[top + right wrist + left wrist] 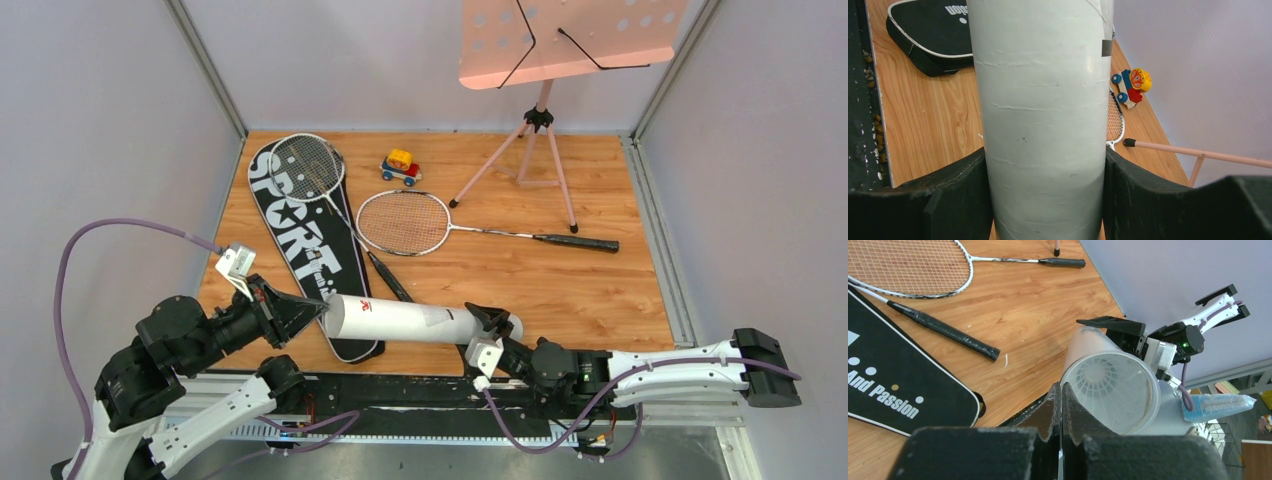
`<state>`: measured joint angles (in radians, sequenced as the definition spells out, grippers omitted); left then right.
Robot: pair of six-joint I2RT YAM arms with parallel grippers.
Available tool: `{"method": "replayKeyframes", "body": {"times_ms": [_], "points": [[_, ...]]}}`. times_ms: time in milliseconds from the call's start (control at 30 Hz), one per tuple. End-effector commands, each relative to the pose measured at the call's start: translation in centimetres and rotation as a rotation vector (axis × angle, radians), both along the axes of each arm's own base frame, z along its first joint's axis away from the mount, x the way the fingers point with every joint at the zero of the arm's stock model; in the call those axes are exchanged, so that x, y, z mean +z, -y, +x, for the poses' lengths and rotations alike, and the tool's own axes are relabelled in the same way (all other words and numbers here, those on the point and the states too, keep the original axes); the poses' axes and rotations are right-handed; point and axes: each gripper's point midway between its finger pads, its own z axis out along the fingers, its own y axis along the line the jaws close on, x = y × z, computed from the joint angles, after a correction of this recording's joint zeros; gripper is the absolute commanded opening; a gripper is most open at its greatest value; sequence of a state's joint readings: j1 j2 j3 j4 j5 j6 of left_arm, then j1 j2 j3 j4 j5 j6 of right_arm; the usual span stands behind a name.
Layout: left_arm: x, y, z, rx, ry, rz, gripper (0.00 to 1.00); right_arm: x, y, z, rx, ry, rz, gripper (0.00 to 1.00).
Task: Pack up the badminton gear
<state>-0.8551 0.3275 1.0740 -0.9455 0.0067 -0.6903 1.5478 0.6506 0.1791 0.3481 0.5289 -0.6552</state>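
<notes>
The white tube (410, 320) is held tilted above the table's near edge. My right gripper (488, 325) grips its right part; in the right wrist view the tube (1040, 100) fills the gap between both fingers (948, 200). My left gripper (318, 312) is shut, its tip at the tube's open left end. In the left wrist view the shut left gripper (1061, 387) touches the rim, and a white shuttlecock (1098, 377) sits inside the tube (1128, 415). One racket (307, 165) lies on the black SPORT bag (300, 240). The other racket (403, 222) lies mid-table.
A toy car (400, 166) stands at the back, between the racket heads. The pink music stand (560, 40) stands at the back right, its legs (520, 160) spread on the table. Grey walls close in the left, back and right sides.
</notes>
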Motion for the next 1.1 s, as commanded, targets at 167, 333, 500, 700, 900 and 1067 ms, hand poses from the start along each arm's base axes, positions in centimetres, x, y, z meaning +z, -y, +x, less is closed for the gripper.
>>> {"method": "replayKeyframes", "body": {"times_ms": [167,333,500,700,900,1067], "points": [[-0.5,-0.1,0.2,0.005,0.008,0.011,0.00,3.3,-0.5,0.0,0.001,-0.018,0.131,0.15],[-0.7,-0.4,0.3,0.024,0.007,0.027,0.00,3.2,-0.5,0.0,0.000,-0.021,0.131,0.15],[-0.8,-0.8,0.4,0.036,0.009,0.043,0.00,3.2,-0.4,0.0,-0.003,-0.021,0.129,0.15],[-1.2,-0.6,0.3,0.020,-0.003,0.059,0.00,3.0,-0.6,0.1,-0.006,-0.017,0.114,0.15],[-1.4,-0.1,0.4,0.008,-0.012,0.070,0.11,2.7,-0.9,0.1,-0.006,-0.016,0.091,0.15],[-1.3,-0.9,0.3,0.032,-0.007,0.071,0.34,2.8,-0.8,0.0,-0.004,-0.017,0.099,0.15]]}}
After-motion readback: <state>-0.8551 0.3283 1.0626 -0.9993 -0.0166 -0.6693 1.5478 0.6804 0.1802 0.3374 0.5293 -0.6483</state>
